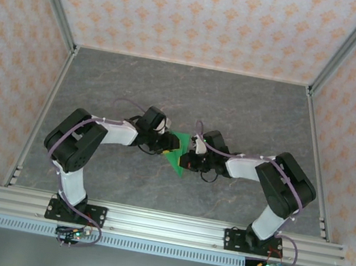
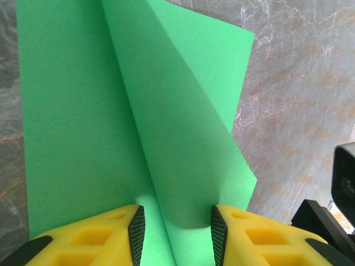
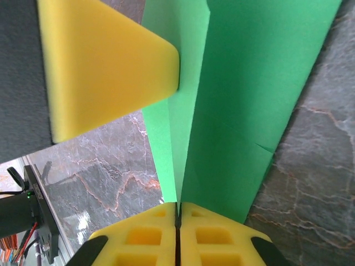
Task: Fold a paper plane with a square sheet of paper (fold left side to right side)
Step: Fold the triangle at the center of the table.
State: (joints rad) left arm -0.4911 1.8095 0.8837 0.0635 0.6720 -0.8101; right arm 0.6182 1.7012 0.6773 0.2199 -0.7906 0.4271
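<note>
Where the two arms meet over the middle of the grey table (image 1: pixel 171 90), the left gripper (image 1: pixel 164 146) sits at the 9 o'clock side of the green sheet of paper (image 1: pixel 176 162). From above, the sheet reads as a small angular shape with a point towards 6 o'clock.

In the left wrist view, the left gripper's yellow fingers (image 2: pixel 136 227) stand a moderate way apart at 6 o'clock, and they are not pinching anything. A raised fold of the paper comes up between them and runs away towards 12 o'clock. The flat part of the sheet lies at 9 o'clock, and a slanted flap falls off towards 3 o'clock. The flap's lower edge comes right up to the pad at 5 o'clock, but I cannot tell whether it touches.

The right gripper (image 1: pixel 189 159) is at the paper's 3 o'clock side, facing the left one. In the right wrist view its two fingers (image 3: pixel 150 238) are pressed together at 6 o'clock, and a crease of the sheet runs straight down into the seam between them, so they are clamped on the paper. At 10 o'clock in that view, the tip of one finger of the left gripper rests against the sheet's upright face.
</note>
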